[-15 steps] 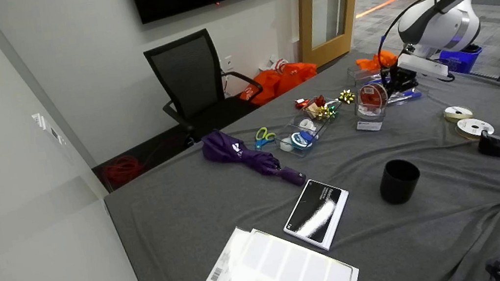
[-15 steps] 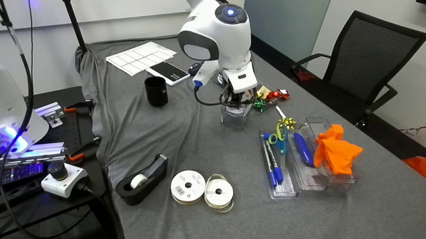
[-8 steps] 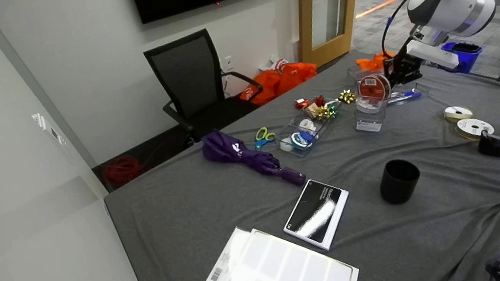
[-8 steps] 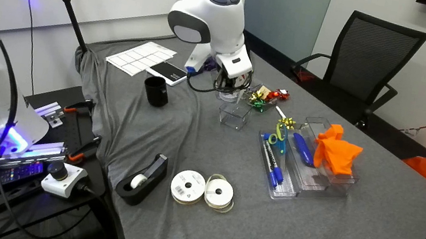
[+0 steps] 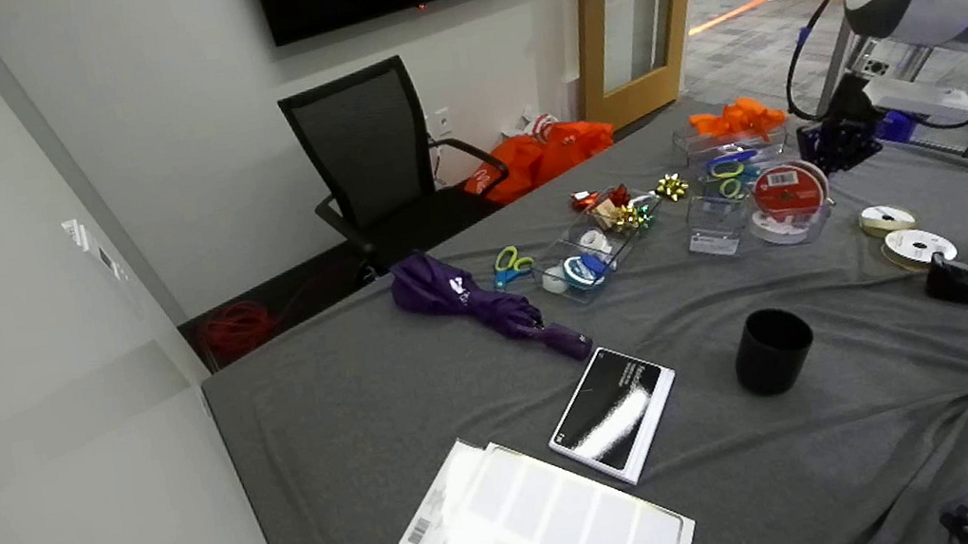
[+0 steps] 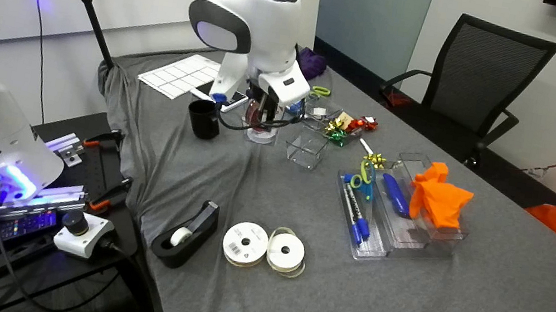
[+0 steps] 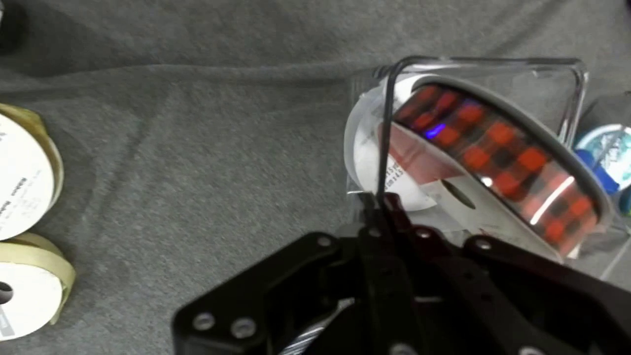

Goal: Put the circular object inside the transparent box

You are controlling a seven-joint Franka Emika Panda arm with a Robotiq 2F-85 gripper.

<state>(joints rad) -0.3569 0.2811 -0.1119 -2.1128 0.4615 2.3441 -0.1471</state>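
My gripper (image 7: 379, 199) is shut on the rim of a small clear box (image 7: 522, 61); the rim passes between its fingertips. This box holds a red plaid ribbon spool (image 7: 503, 153), leaning at a slant, and a white spool (image 7: 365, 158). Both spools show in an exterior view, the red one (image 5: 787, 190) above the white one (image 5: 780, 228). Whether the box touches the table I cannot tell. A second small clear box (image 6: 305, 155) stands empty beside it, also visible in an exterior view (image 5: 719, 222). Two white ribbon spools (image 6: 245, 243) (image 6: 286, 252) lie on the table.
A black cup (image 6: 203, 119) stands near the held box. A black tape dispenser (image 6: 186, 234) lies by the white spools. A clear organizer (image 6: 409, 248) holds pens, scissors and an orange item. A clear tray (image 5: 584, 295) holds tape rolls. An umbrella (image 5: 489, 305) and a notebook (image 5: 610, 411) lie nearby.
My gripper has moved toward the black cup, and the box with the spools has moved along with it. The empty clear box has stayed in place and now stands apart from it.
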